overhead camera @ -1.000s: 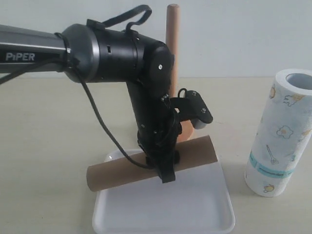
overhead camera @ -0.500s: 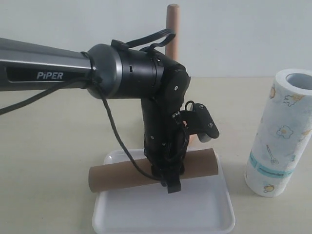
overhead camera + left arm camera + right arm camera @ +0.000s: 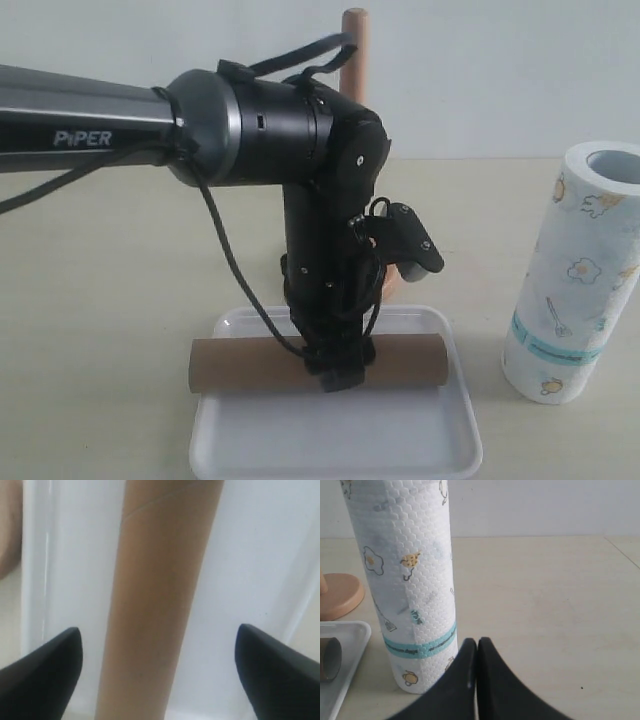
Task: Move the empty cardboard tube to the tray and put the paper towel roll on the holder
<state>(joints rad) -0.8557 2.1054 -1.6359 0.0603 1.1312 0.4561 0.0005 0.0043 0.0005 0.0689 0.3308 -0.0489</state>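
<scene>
The empty cardboard tube (image 3: 250, 362) lies flat across the white tray (image 3: 400, 445), roughly level. My left gripper (image 3: 338, 378) reaches down over the tube's middle. In the left wrist view this gripper (image 3: 157, 630) is open, its black fingertips (image 3: 50, 665) standing well clear on either side of the tube (image 3: 160, 580). The printed paper towel roll (image 3: 580, 270) stands upright on the table right of the tray. My right gripper (image 3: 477, 642) is shut and empty, close beside the roll (image 3: 410, 580). The wooden holder's post (image 3: 354, 40) rises behind the left arm.
The holder's round base (image 3: 337, 595) sits just beyond the tray's corner (image 3: 347, 640), with the tube's open end (image 3: 329, 658) showing there. The left arm's black bulk hides most of the post. Beige tabletop extends around everything.
The left arm lowered the tilted tube until it lay level on the tray, and its fingers have spread away from the tube. The roll and the right gripper stayed put.
</scene>
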